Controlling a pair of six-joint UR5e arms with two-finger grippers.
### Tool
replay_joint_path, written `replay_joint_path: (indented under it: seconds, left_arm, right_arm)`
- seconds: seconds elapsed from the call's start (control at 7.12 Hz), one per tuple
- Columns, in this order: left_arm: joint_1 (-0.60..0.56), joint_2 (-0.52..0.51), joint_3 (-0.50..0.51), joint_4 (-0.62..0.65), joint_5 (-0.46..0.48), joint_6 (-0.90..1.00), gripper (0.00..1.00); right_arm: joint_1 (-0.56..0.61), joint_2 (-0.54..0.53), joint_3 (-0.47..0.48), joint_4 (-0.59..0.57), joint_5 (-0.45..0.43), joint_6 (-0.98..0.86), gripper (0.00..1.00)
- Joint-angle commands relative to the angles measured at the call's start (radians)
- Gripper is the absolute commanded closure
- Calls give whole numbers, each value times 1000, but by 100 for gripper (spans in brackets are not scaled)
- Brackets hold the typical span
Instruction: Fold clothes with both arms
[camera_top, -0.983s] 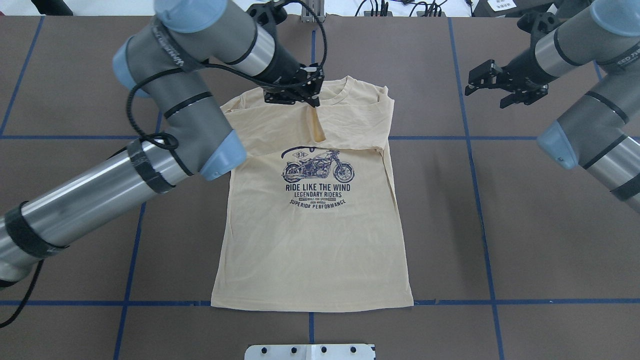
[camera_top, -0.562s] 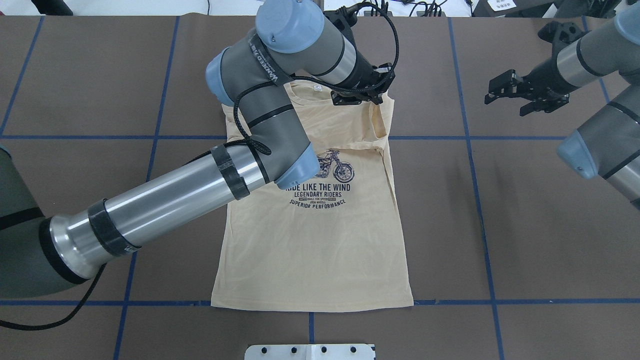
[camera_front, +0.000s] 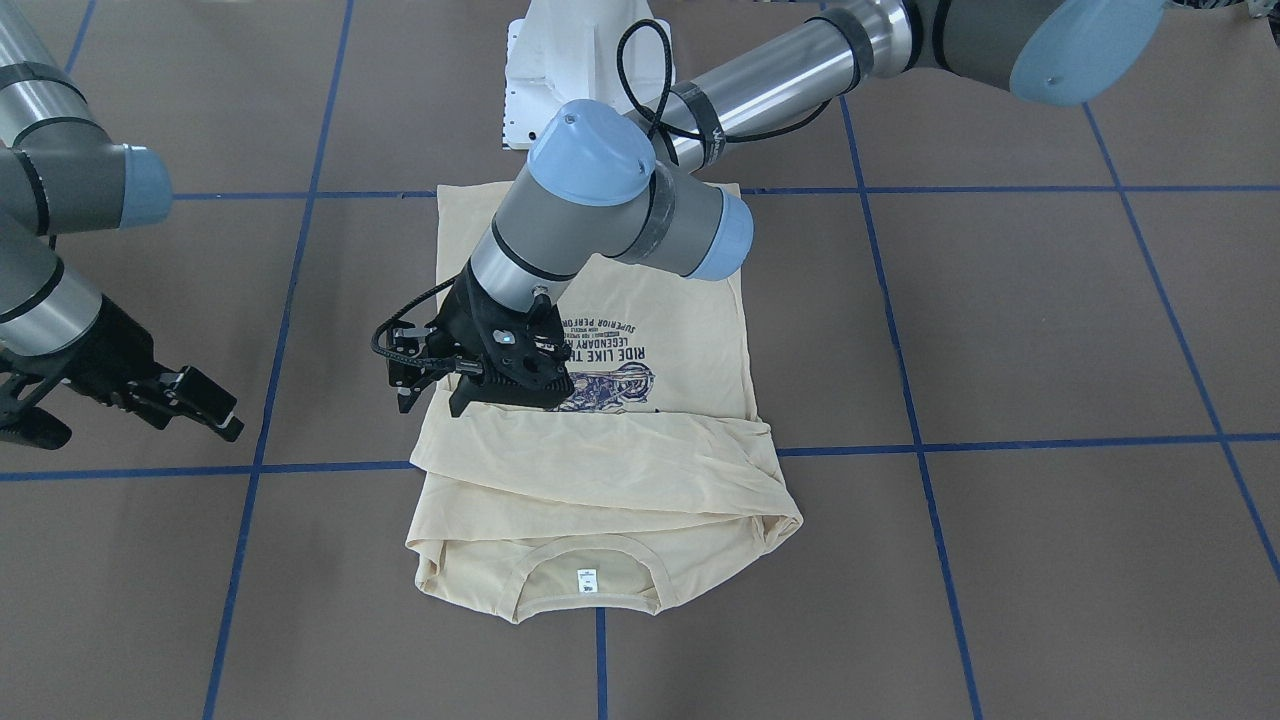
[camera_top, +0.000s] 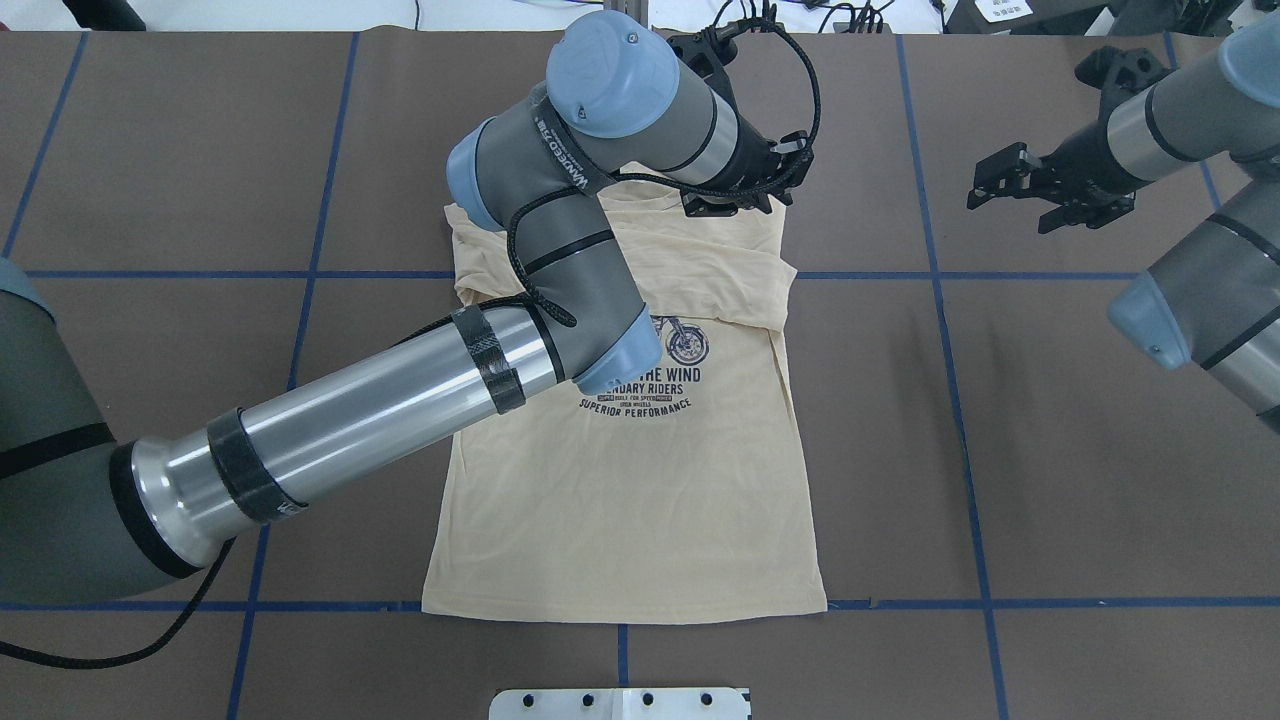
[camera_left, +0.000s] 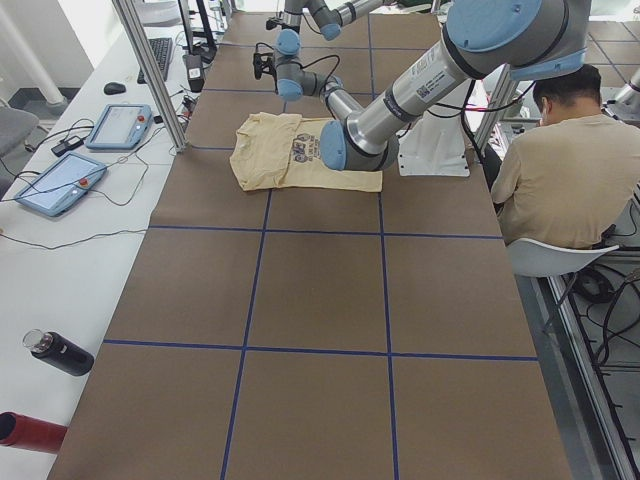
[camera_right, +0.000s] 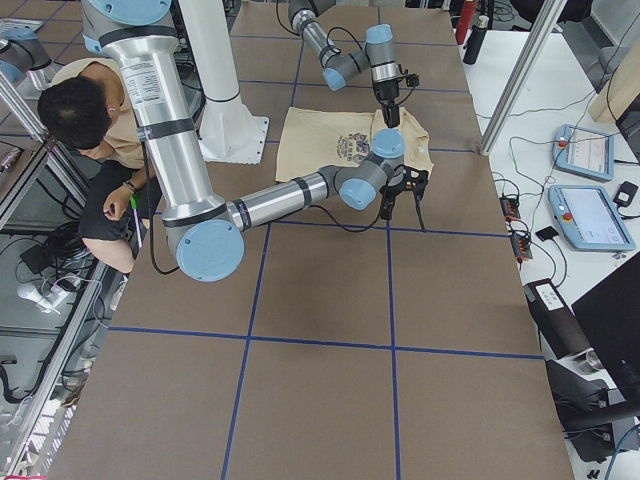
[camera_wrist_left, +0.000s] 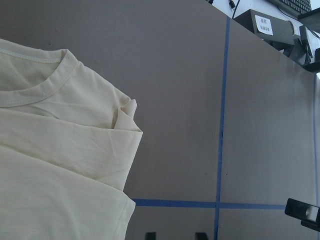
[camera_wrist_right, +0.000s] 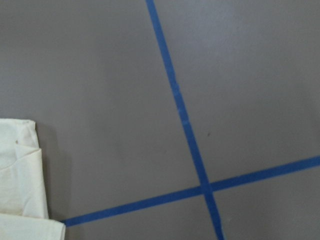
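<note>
Though hidden overhead, the neck label (camera_front: 586, 579) of the T-shirt (camera_top: 620, 500) showed from the front; the left gripper (camera_front: 430, 405), less open than the right gripper (camera_top: 1010, 205), had released the sleeve (camera_front: 600, 462).

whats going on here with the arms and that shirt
Two robot arms are folding a cream T-shirt that lies flat on the table. The left gripper is over the shirt's shoulder edge on the robot's right side, open and holding no cloth. A layer of fabric already lies folded across the chest. The right gripper hovers open off to the side, touching nothing.
</note>
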Motion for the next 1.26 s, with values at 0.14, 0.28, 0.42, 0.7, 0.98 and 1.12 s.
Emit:
replay_joint_path:
  seconds: [0.14, 0.28, 0.42, 0.7, 0.98, 1.12]
  left_arm:
    - [-88, 292, -313, 12, -143, 87, 6]
    - [-112, 391, -401, 17, -145, 142, 7]
    - [-140, 507, -492, 17, -165, 220, 8]
    - [-217, 638, -582, 18, -223, 319, 8]
    - [-255, 718, -626, 20, -266, 321, 7]
    - [-272, 729, -628, 20, -283, 319, 7]
  right_arm:
    - [-247, -60, 219, -12, -197, 350, 0]
    - [-331, -66, 258, -15, -284, 424, 0]
    - [-438, -79, 311, -69, -393, 493, 0]
    - [-615, -77, 387, -184, -564, 655, 1]
    - [-692, -82, 386, -187, -621, 769, 1]
    - [-703, -82, 384, -190, -621, 791, 1]
